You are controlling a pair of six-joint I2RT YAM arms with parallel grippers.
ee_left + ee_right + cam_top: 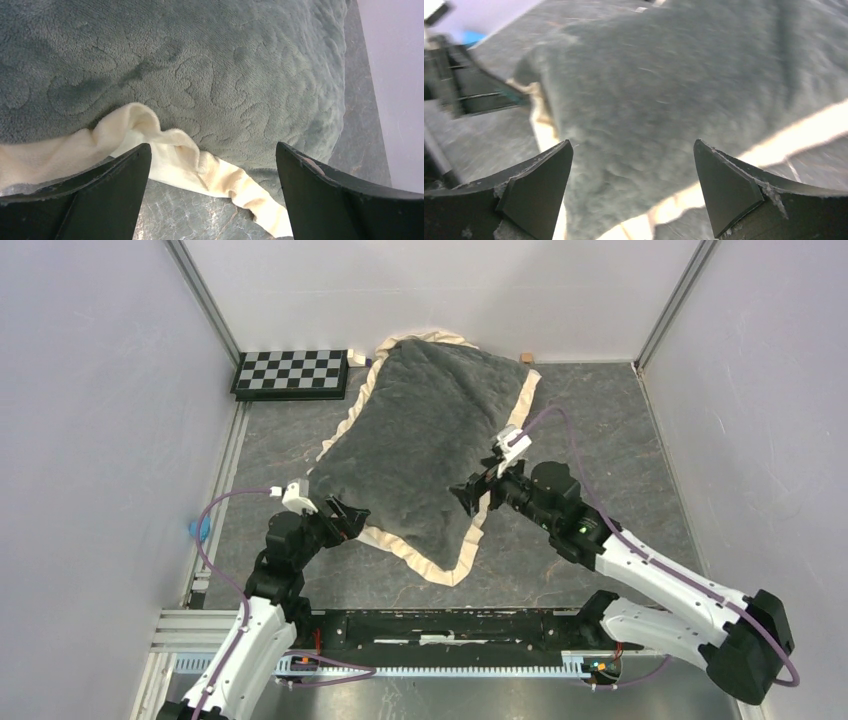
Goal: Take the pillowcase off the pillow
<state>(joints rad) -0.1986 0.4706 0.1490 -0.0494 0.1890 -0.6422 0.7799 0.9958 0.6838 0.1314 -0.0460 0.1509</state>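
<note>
The pillowcase (pixel 420 440), dark grey quilted with a cream frill, lies plump across the middle of the table, grey face up. The pillow itself is hidden; no cream cushion with a yellow band shows. My left gripper (pixel 352 517) is open at the cover's near left corner; in the left wrist view the cream frill (pixel 200 165) lies between its fingers. My right gripper (pixel 468 495) is open over the cover's near right edge; in the right wrist view the grey fabric (pixel 649 115) and a strip of frill (pixel 684 200) lie below its open fingers, blurred.
A black-and-white checkerboard (pixel 291 372) lies at the back left by the wall. A small tan block (pixel 526 358) sits at the back wall. White walls enclose the dark marbled table (pixel 620 440) on three sides. A blue object (pixel 200 530) sits at the left edge.
</note>
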